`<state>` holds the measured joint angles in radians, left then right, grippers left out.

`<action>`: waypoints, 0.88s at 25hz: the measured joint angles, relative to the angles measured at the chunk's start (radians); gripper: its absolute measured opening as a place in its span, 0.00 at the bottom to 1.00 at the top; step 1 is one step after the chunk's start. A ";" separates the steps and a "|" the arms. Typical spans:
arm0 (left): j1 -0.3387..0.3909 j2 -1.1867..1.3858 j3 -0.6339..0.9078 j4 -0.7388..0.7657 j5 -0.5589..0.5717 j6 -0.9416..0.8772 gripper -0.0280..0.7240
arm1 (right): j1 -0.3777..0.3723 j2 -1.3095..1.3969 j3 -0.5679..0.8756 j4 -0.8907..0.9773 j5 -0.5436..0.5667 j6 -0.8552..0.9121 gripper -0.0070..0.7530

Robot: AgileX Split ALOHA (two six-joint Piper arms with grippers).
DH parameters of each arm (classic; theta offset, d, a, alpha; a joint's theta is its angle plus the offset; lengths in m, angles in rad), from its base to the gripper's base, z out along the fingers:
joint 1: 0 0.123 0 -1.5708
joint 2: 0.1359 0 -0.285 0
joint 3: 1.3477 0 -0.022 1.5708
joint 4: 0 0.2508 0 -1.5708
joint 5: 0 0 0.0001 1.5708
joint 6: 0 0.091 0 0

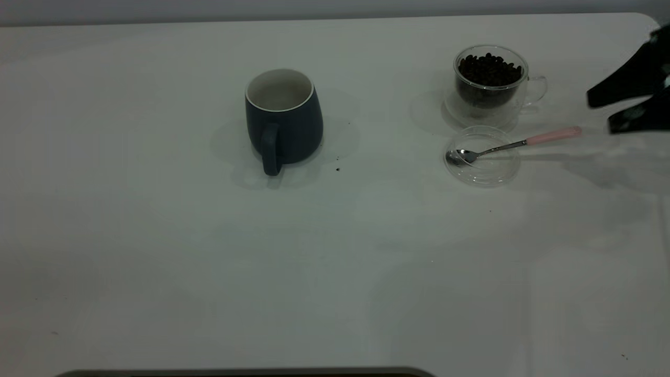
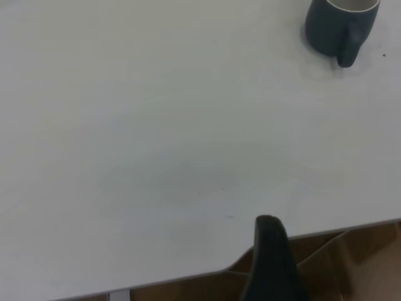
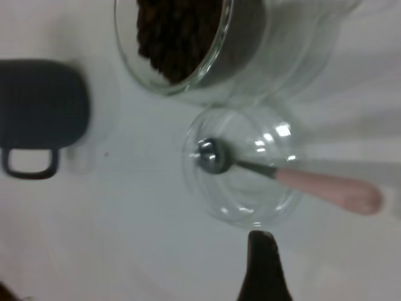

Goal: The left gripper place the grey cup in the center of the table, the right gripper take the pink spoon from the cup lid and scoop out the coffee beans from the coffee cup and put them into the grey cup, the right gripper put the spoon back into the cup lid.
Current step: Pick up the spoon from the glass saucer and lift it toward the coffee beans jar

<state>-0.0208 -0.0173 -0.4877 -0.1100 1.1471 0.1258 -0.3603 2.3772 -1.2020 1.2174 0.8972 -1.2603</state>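
Right now your right gripper (image 1: 623,112) hangs at the table's (image 1: 157,251) right edge with its two black fingers (image 1: 620,89) spread apart and nothing between them; the pink spoon (image 1: 515,142) lies just beyond their tips. Its long axis runs nearly sideways across the exterior view: the pale pink handle end points toward your fingers and rises slightly off the surface, while the shiny metal bowl rests inside the cup lid (image 1: 482,156), a shallow round disc of clear plastic. Just behind the lid stands the coffee cup (image 1: 491,86), clear double-walled glass, its loop handle turned toward your fingers, filled with dark coffee beans (image 1: 489,69). Well apart, on the far side of the lid from your fingers, the grey cup (image 1: 283,118) stands upright, matte slate outside and white within, its handle facing the camera. For your left gripper (image 2: 272,263) only one dark finger shows in its wrist view, over the table's edge and far from the grey cup, so you cannot tell its opening.
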 joint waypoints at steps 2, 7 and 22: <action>0.000 0.000 0.000 0.000 0.000 0.000 0.79 | 0.000 0.040 0.000 0.054 0.021 -0.052 0.79; 0.000 0.000 0.000 0.000 0.001 0.000 0.79 | 0.000 0.104 -0.004 0.159 0.025 -0.123 0.79; 0.000 0.000 0.000 0.000 0.001 0.000 0.79 | 0.012 0.186 -0.055 0.244 0.067 -0.170 0.79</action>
<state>-0.0208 -0.0173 -0.4877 -0.1100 1.1480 0.1258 -0.3487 2.5635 -1.2569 1.4610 0.9637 -1.4302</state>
